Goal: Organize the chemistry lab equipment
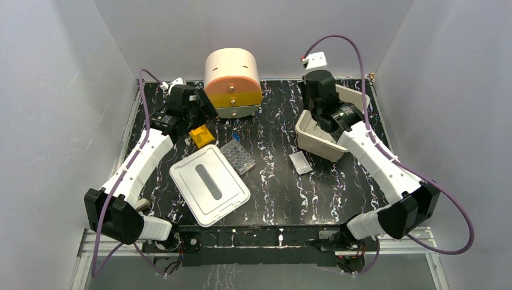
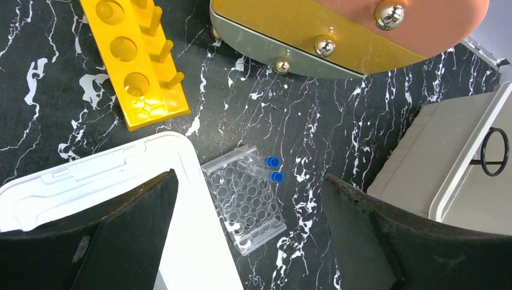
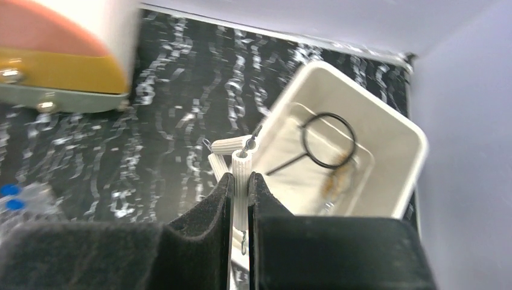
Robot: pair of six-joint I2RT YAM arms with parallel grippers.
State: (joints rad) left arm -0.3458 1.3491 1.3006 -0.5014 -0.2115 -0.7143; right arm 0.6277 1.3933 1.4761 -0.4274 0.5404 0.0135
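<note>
Pinching one ribbed white tube of the triangle (image 3: pixel 240 163), the right claw (image 3: pixel 240 178) is clamped on it at the bin (image 3: pixel 410 139) rim. The held tube runs lengthwise along the fingers. A second tube angles off to the left from its far end, joined to it by twisted wire. A black ring (image 3: pixel 304 142) with a stem lies inside the bin. The left claw (image 2: pixel 249 176) gapes wide with nothing between its fingers. It hangs above the well plate (image 2: pixel 244 205), which has two blue-capped tubes (image 2: pixel 273 170) at its far edge. The yellow rack (image 2: pixel 136 66) lies beyond.
</note>
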